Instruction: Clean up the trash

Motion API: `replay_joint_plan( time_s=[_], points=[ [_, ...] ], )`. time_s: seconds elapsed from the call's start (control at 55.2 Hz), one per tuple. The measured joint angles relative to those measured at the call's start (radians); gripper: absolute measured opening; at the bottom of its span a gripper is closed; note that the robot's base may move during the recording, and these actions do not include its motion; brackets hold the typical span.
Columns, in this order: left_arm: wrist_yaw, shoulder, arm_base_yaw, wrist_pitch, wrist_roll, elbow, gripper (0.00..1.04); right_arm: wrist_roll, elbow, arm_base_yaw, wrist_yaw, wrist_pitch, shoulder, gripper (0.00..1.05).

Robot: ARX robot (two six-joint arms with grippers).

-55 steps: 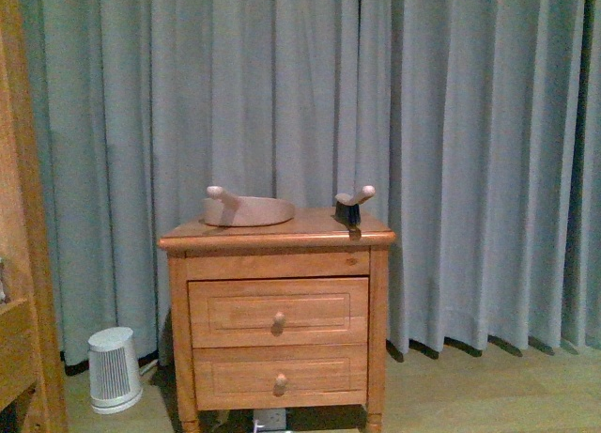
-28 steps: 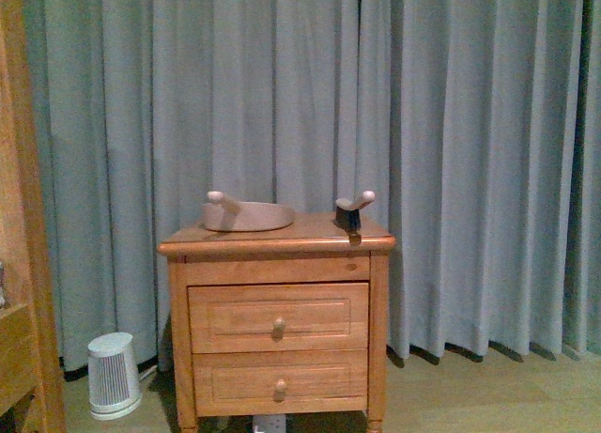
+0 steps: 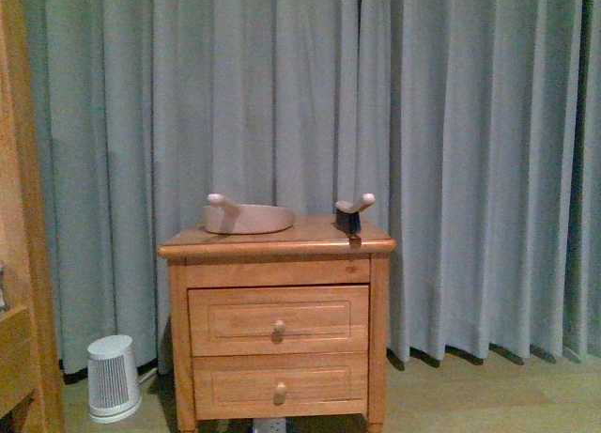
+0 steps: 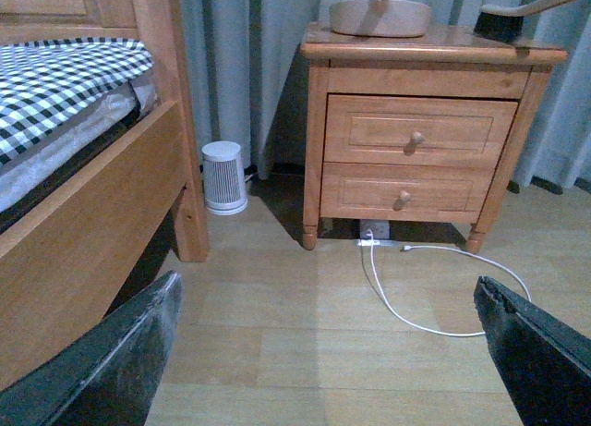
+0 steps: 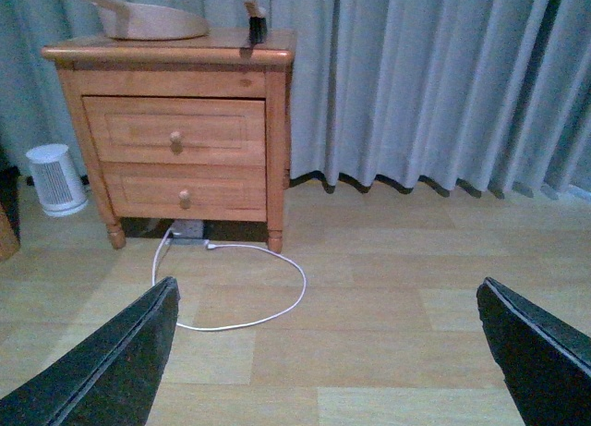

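Wooden two-drawer bedside bench (image 3: 277, 248) fills the front view, backed by grey-blue pleated curtains (image 3: 470, 151). Up top sit a beige plastic dustpan (image 3: 249, 217) and, well apart from it, a short-handled brush with dark bristles (image 3: 350, 215). A small white ribbed heater (image 3: 113, 377) stands on the floor beside the bench. Only the wrist views pick up the white cable (image 5: 249, 292) looping over the pale plank floor (image 5: 388, 334), and only the left wrist view catches the wooden bed with black-and-white checked bedding (image 4: 55, 75). Left claw (image 4: 325, 283) is released, fingers spread wide; right claw (image 5: 326, 283) likewise. The crumpled white paper wad shows in no view.
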Motion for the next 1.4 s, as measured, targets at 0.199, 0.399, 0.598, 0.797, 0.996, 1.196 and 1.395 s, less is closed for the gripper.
replay_joint_plan(
  time_s=[0.199, 0.399, 0.598, 0.797, 0.996, 1.196, 1.395],
  points=[
    [0.000, 0.000, 0.000, 0.000, 0.000, 0.000, 0.97, 0.000, 0.000, 0.000, 0.000, 0.000, 0.000, 0.97],
    [0.000, 0.000, 0.000, 0.000, 0.000, 0.000, 0.97, 0.000, 0.000, 0.000, 0.000, 0.000, 0.000, 0.97],
    [0.000, 0.000, 0.000, 0.000, 0.000, 0.000, 0.97, 0.000, 0.000, 0.000, 0.000, 0.000, 0.000, 0.97],
    [0.000, 0.000, 0.000, 0.000, 0.000, 0.000, 0.97, 0.000, 0.000, 0.000, 0.000, 0.000, 0.000, 0.97],
    [0.000, 0.000, 0.000, 0.000, 0.000, 0.000, 0.97, 0.000, 0.000, 0.000, 0.000, 0.000, 0.000, 0.97],
    [0.001, 0.000, 0.000, 0.000, 0.000, 0.000, 0.97, 0.000, 0.000, 0.000, 0.000, 0.000, 0.000, 0.97],
    [0.000, 0.000, 0.000, 0.000, 0.000, 0.000, 0.97, 0.000, 0.000, 0.000, 0.000, 0.000, 0.000, 0.97]
  ],
)
